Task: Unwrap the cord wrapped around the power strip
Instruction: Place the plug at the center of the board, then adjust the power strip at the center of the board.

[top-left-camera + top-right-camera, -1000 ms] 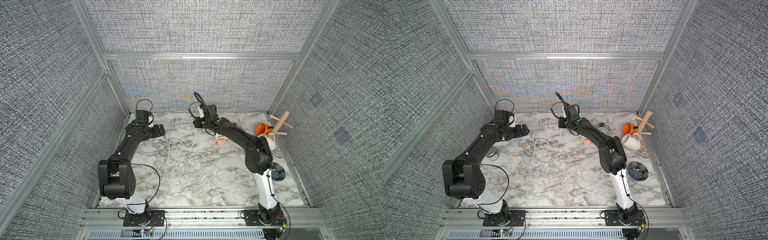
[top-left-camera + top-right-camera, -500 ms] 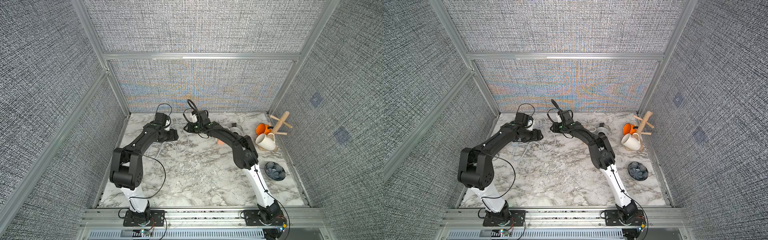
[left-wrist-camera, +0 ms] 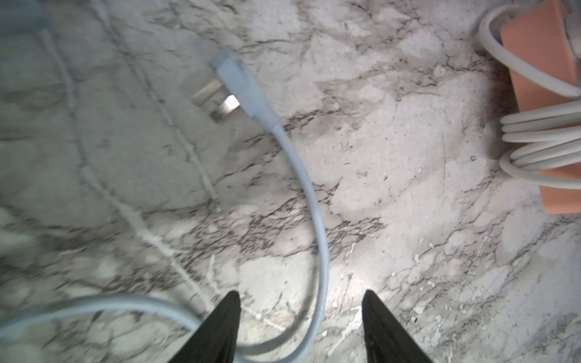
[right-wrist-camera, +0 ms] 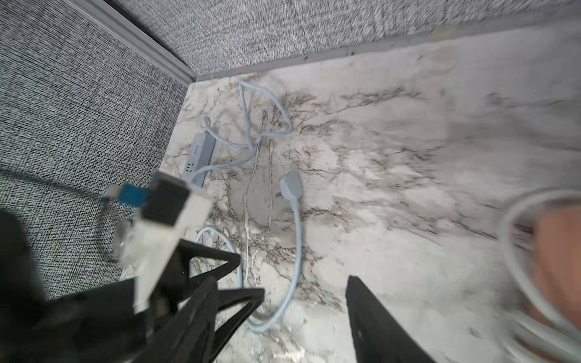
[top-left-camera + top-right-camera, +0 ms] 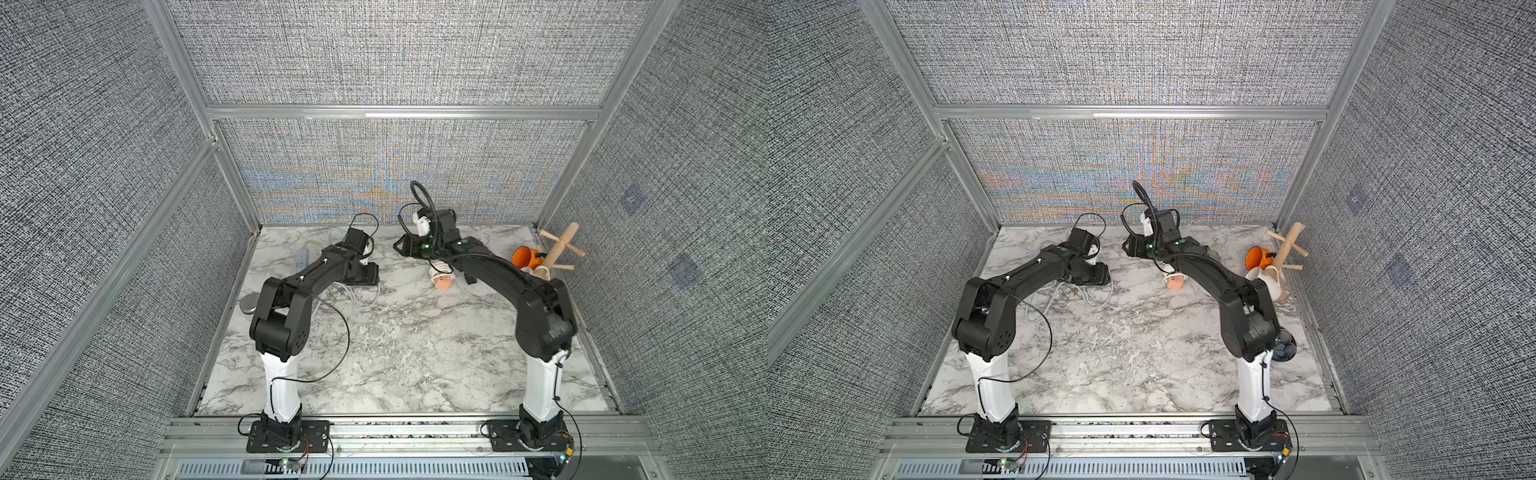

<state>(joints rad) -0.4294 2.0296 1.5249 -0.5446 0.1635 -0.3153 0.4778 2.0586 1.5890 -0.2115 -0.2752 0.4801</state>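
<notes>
Two claws swapping jobs over the loose cord.
Your right gripper (image 5: 402, 248) is letting go and spreading wide at the far middle. Your left gripper (image 3: 301, 297) is swinging in, narrowing but not yet pinching the grey cord (image 3: 316, 201). Its power strip (image 5: 301, 259) is lying far left, looking unwound, while the orange strip (image 3: 540, 63) right of centre is staying wrapped.

A wooden mug tree (image 5: 559, 249) stands at the far right of the marble tabletop (image 5: 407, 353); an orange mug (image 5: 523, 257) sits just beside its post; a white mug (image 5: 1268, 277) stands near them; a dark bowl (image 5: 1287, 347) — half hidden — lies nearer the front; a round grey disc (image 5: 248, 304) rests at the left edge.
</notes>
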